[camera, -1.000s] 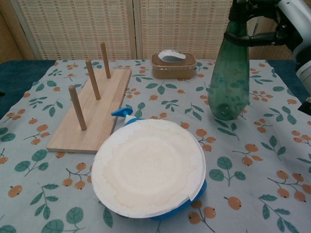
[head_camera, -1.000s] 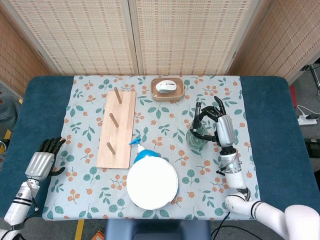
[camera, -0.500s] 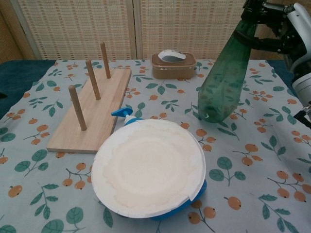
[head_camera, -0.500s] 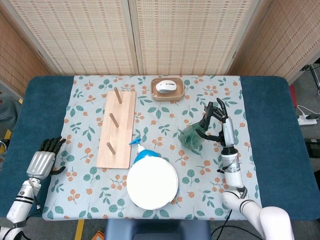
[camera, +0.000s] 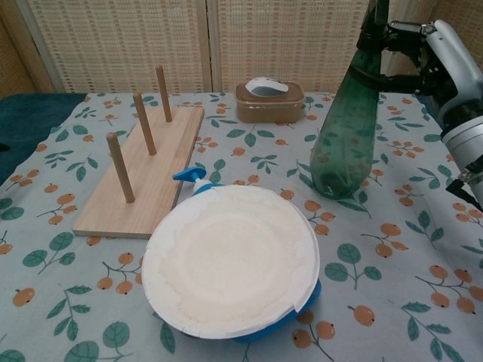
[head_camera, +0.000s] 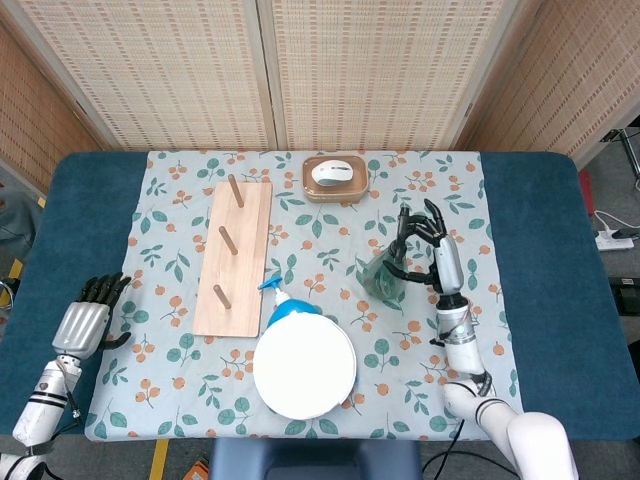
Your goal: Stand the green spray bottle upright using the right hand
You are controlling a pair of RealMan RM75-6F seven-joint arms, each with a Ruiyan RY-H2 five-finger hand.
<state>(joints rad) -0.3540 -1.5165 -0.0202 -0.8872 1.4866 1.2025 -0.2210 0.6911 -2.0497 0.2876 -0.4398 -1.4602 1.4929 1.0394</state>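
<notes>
From the head view, the green spray bottle (head_camera: 382, 276) stands right of the tabletop's middle, on the leaf-and-fruit cloth (head_camera: 160, 300), leaning a little with its base toward the centre; the right hand (head_camera: 432, 250) grasps its top, fingers wrapped round the neck; the left hand (head_camera: 85, 318) rests near the front left corner on bare blue covering, fingers loosely apart and holding nothing; a wooden peg board (head_camera: 234, 257) lies left of centre, running toward the far edge; a brown box with a white mouse-shaped thing on it (head_camera: 334, 178) sits close to the far edge; a white paper plate (head_camera: 304, 369) lies by the front edge, covering most of a blue spray bottle (head_camera: 283, 300), whose nozzle pokes out toward the board.

From the chest view, the green spray bottle (camera: 346, 138) has its base on the cloth, its body tilted so the top leans to the right; the right hand (camera: 423, 56) clasps the neck near the right edge of the tabletop, its fingers (camera: 398, 80) curled against the plastic; the plate (camera: 230, 260) fills the foreground, the blue bottle's rim showing beneath it; the peg board (camera: 143, 170) lies left, three pegs upright; the box (camera: 269, 100) stands behind.
</notes>
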